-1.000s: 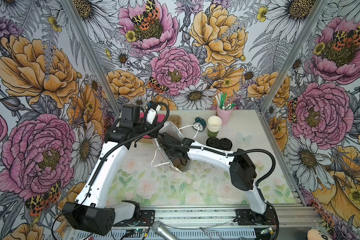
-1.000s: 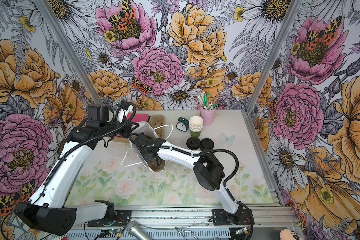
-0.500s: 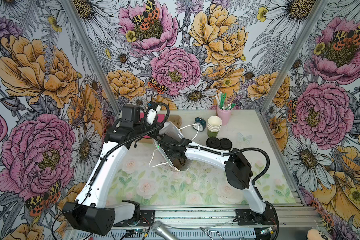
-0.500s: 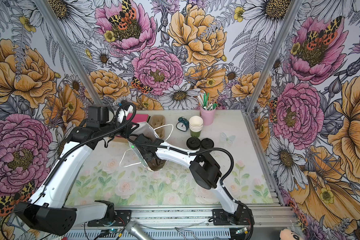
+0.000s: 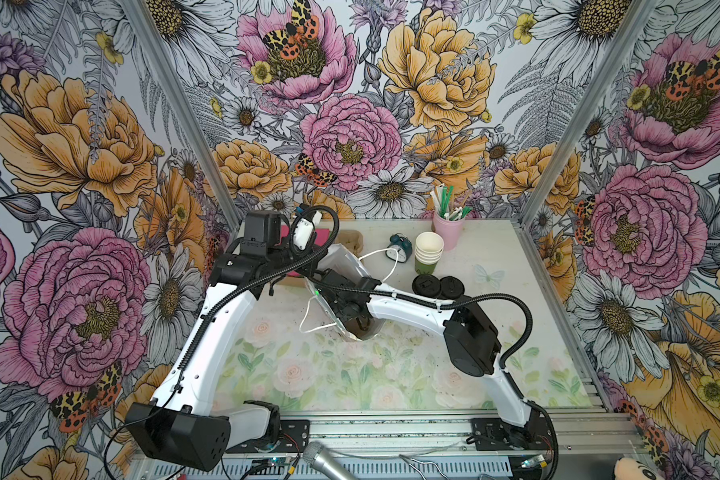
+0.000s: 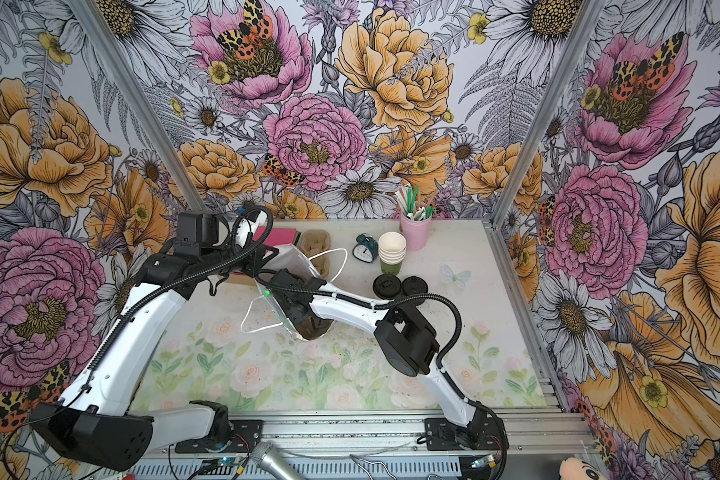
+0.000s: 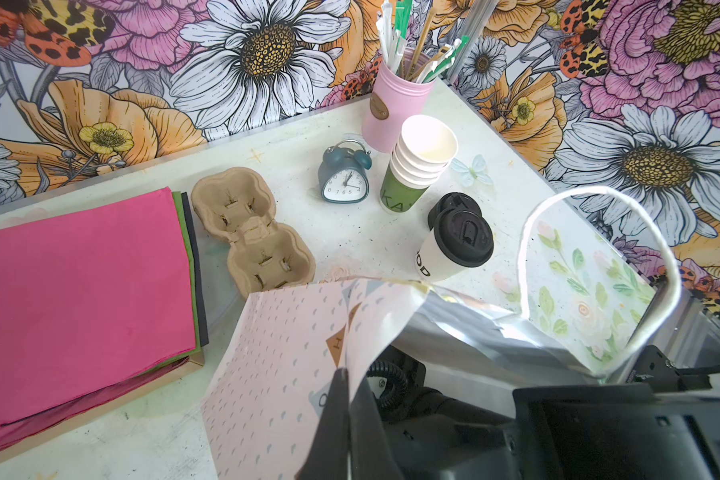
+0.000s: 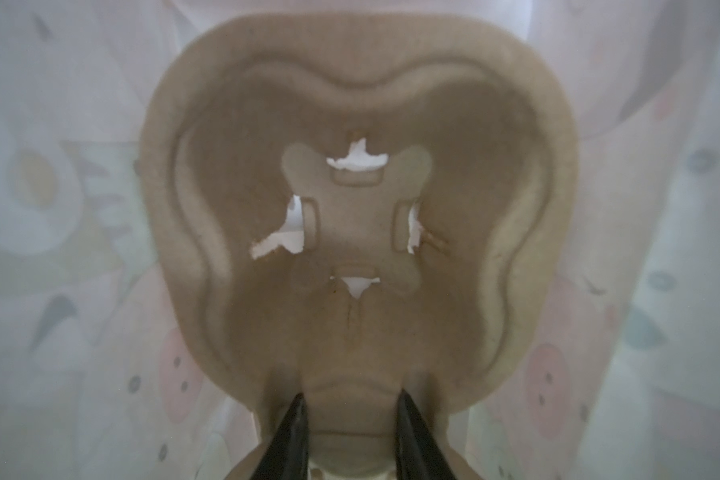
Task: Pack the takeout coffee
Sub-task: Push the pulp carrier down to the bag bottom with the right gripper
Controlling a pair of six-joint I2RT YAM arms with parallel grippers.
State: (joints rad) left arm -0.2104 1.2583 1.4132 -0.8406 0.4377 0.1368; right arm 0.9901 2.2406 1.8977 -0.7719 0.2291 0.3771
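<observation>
The takeout coffee [image 7: 454,249], a white paper cup with a black lid, stands on the table to the right of the bag in both top views [image 5: 425,286] [image 6: 387,286]. No gripper touches it. My left gripper [image 7: 344,374] is shut on the rim of the pale patterned paper bag [image 7: 275,353] [image 5: 344,259] and holds its mouth up. My right gripper [image 8: 351,397] reaches inside the bag. Its fingers close on the middle ridge of a brown pulp cup carrier [image 8: 358,232], which shows dimly through the bag's lower end [image 5: 360,328].
On the back of the table stand a second pulp carrier [image 7: 250,232], a teal alarm clock [image 7: 344,178], nested cups with a green bottom cup [image 7: 416,166] and a pink holder of straws [image 7: 391,112]. A pile of black lids [image 5: 451,286] sits beside the coffee. Pink napkins [image 7: 84,282] lie back left.
The right arm's elbow has shifted slightly to the left while its gripper stays inside the bag. The left arm and the bag hold still.
</observation>
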